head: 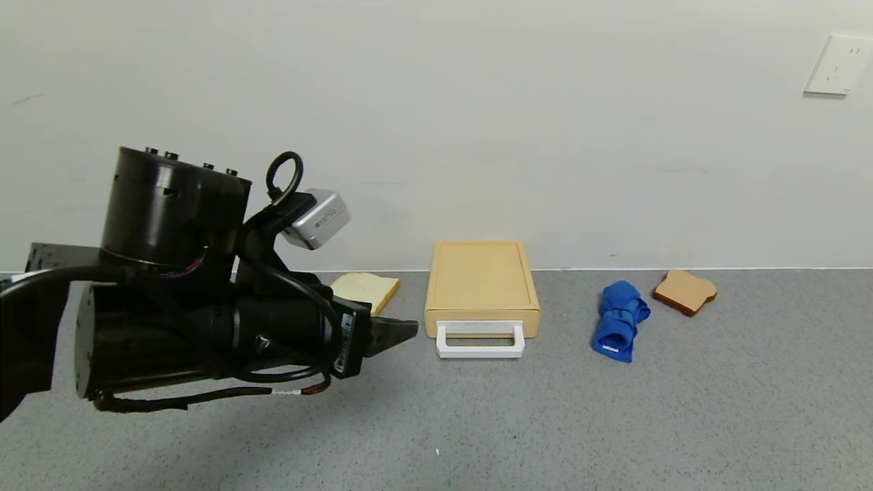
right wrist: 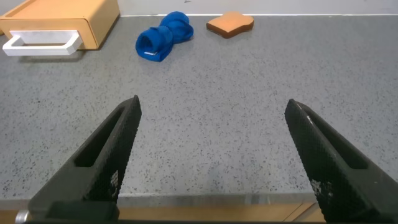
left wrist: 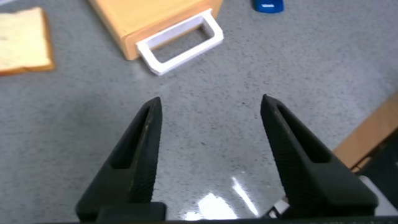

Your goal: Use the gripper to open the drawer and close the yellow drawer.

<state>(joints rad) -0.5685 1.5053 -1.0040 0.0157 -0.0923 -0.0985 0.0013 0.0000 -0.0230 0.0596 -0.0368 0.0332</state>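
Grey speckled countertop (head: 682, 423) runs back to a plain white wall carrying a white socket plate (head: 837, 65) at the upper right. Against the wall, near the middle of the surface, lies the flat pale yellow-tan plastic drawer (head: 481, 279), its tray pushed in flush with the box and its white rectangular loop handle (head: 480, 340) jutting forward over the counter.

To the drawer's left, just beside it, a pale slice of bread (head: 365, 290) lies flat. To its right sits a rolled blue cloth (head: 619, 319), and beyond that, closer to the wall, a darker brown slice of bread (head: 684, 291).

The black left gripper (head: 402, 331), on its thick black arm with cables and a silver camera block (head: 317, 218), hangs high over the counter to the left of the handle, pointing toward it but apart from it. In the left wrist view its two black fingers (left wrist: 140, 155) stand wide apart with nothing between them, the handle ahead of the tips.

The right gripper (right wrist: 214, 112) appears only in its own wrist view, spread wide and empty above bare counter, with the drawer, cloth and brown slice well ahead of it.
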